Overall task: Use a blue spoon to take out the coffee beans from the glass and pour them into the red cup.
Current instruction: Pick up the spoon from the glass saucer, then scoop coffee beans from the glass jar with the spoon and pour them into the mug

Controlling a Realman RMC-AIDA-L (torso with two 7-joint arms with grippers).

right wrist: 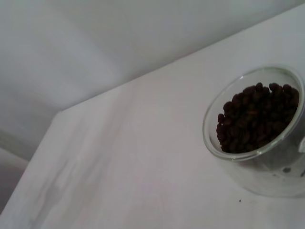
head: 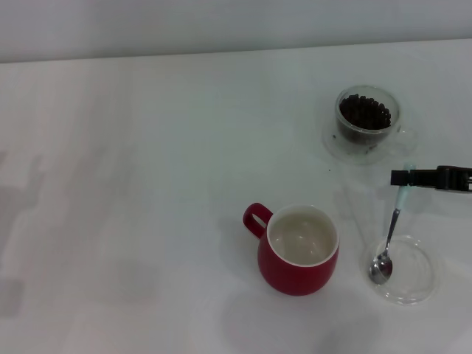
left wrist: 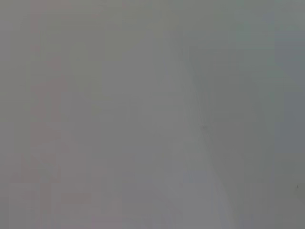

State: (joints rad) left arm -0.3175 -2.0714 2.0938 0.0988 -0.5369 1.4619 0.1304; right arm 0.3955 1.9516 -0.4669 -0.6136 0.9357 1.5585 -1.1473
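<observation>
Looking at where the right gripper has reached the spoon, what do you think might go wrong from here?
1. The right gripper meets the blue spoon only at the handle's far tip, so the spoon may pivot or slip when lifted.
2. The spoon's bowl rests in the clear dish; lifting could drag or tip that dish.
3. The coffee beans fill the glass nearly to the rim, so scooping may spill some, and the red cup sits some way off.

The right gripper (head: 410,177) is cut off by the head view's edge, its arm unseen. The right wrist view crops the glass (right wrist: 267,143). The left wrist view is featureless blur.
</observation>
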